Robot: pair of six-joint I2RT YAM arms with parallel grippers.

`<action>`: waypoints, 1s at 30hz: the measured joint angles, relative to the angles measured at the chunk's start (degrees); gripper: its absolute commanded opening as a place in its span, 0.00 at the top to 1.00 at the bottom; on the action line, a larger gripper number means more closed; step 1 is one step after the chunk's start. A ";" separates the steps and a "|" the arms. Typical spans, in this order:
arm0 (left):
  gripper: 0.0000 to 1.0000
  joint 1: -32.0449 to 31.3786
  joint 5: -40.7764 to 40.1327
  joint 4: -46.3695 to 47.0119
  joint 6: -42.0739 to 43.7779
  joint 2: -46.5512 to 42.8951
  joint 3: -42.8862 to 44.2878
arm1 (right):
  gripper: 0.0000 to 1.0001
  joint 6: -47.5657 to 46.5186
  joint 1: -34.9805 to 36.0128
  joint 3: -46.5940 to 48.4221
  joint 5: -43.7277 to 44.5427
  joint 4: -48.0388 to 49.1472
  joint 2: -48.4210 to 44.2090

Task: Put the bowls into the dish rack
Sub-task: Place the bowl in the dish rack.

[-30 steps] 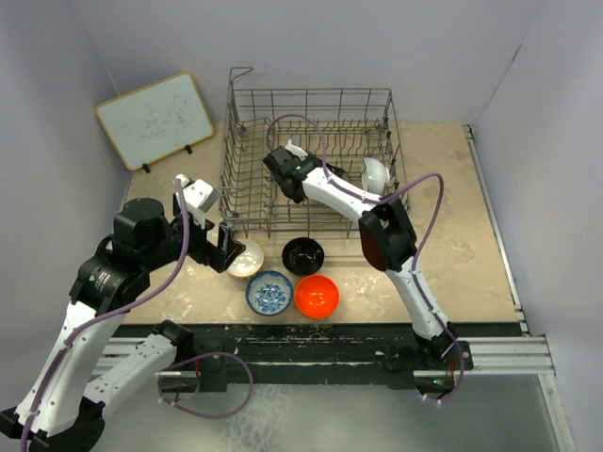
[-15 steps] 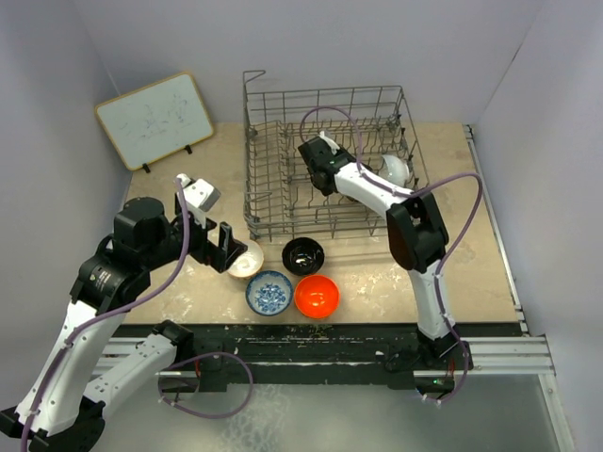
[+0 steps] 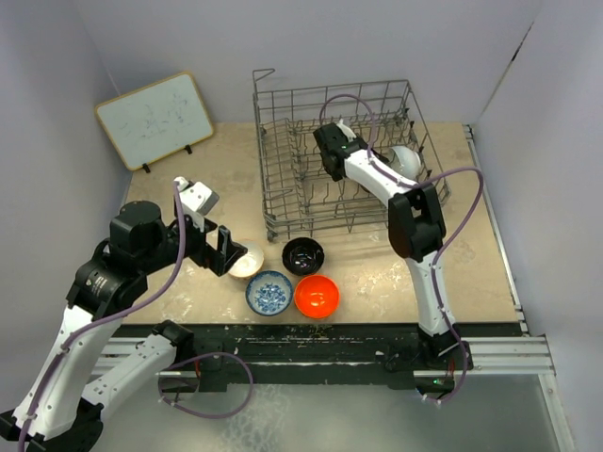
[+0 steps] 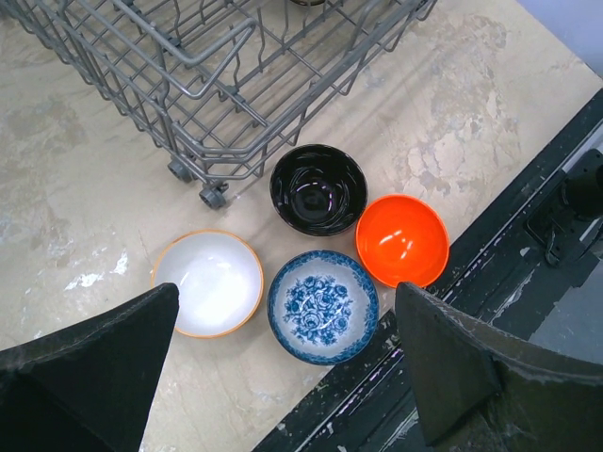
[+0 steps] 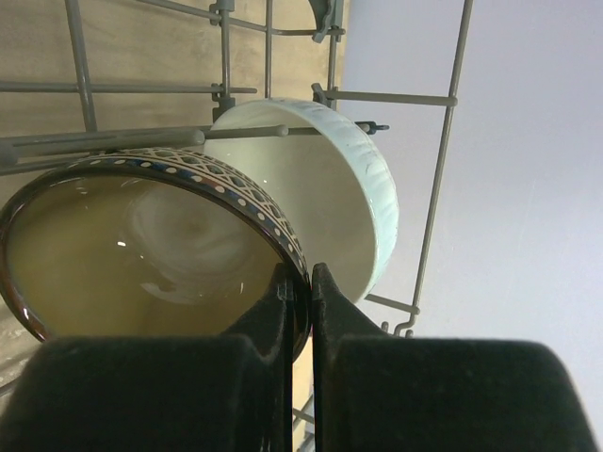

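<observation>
The grey wire dish rack (image 3: 283,202) stands at the back of the table. My right gripper (image 5: 300,273) reaches inside it (image 3: 332,165), shut on the rim of a brown-rimmed bowl (image 5: 141,254) held on edge. A white bowl (image 5: 325,202) stands on edge right behind it, at the rack's right end (image 3: 405,160). In front of the rack sit a white bowl with a tan rim (image 4: 207,282), a black bowl (image 4: 318,188), an orange bowl (image 4: 402,239) and a blue-and-white bowl (image 4: 322,306). My left gripper (image 4: 287,297) hovers open above them, holding nothing.
A white board (image 3: 155,118) leans against the back left wall. The rack's wheeled corner (image 4: 212,196) stands close to the black and white bowls. The table's black front rail (image 3: 330,331) runs just in front of the blue and orange bowls.
The dish rack has slid to the right and slightly back, with my right gripper and its bowl moving along inside it. The left gripper has stayed nearly still above the table bowls.
</observation>
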 measured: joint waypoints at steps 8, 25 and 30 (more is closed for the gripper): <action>0.01 -0.68 0.24 0.26 -0.02 -0.09 0.00 | 1.00 0.46 1.14 -0.55 0.87 -2.12 -1.92; 0.01 -0.68 1.29 1.31 -0.04 1.09 -0.35 | 1.00 -0.72 2.84 1.18 19.52 -1.49 -9.68; 0.01 -0.87 1.44 1.40 -0.04 1.09 -0.96 | 1.00 -1.49 3.89 1.03 19.91 -1.55 -8.20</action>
